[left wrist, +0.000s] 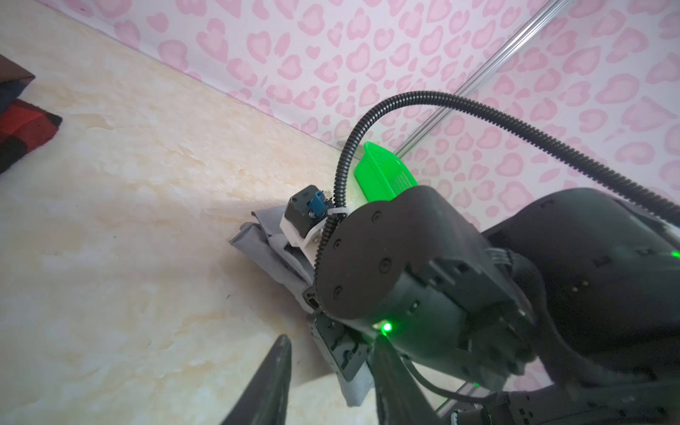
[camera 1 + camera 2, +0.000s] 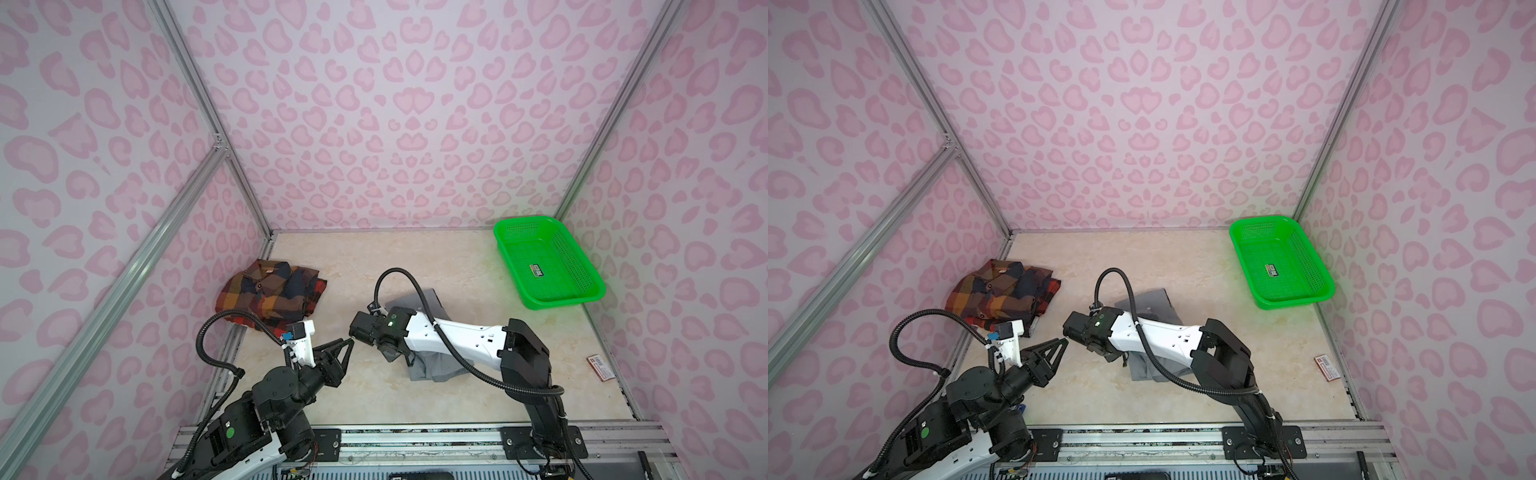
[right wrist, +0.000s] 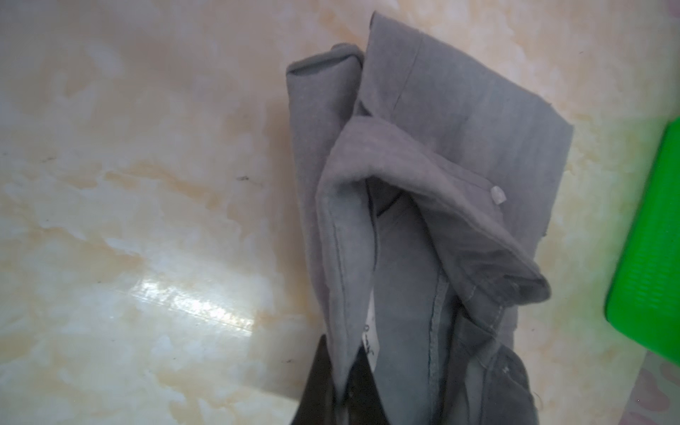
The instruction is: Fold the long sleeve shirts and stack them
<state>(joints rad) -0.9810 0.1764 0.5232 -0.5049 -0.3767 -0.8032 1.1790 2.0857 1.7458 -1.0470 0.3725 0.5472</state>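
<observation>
The plaid shirt (image 2: 270,293) (image 2: 1003,291) lies folded at the back left, by the wall; a corner of it (image 1: 25,121) shows in the left wrist view. The gray shirt (image 2: 432,368) (image 2: 1144,370) (image 1: 268,254) lies bunched in the middle under my right arm. My right gripper (image 3: 342,368) points down and is shut on an edge of the gray shirt (image 3: 441,147); in both top views its fingers are hidden under the wrist. My left gripper (image 2: 347,345) (image 2: 1061,345) (image 1: 333,346) is open and holds nothing, its tips just beside the right wrist.
A green mesh basket (image 2: 561,301) (image 2: 1296,301) (image 1: 382,173) (image 3: 655,257) stands at the back right with only a small label inside. A small white and red packet (image 2: 600,368) (image 2: 1327,368) lies by the right wall. Pink patterned walls close three sides.
</observation>
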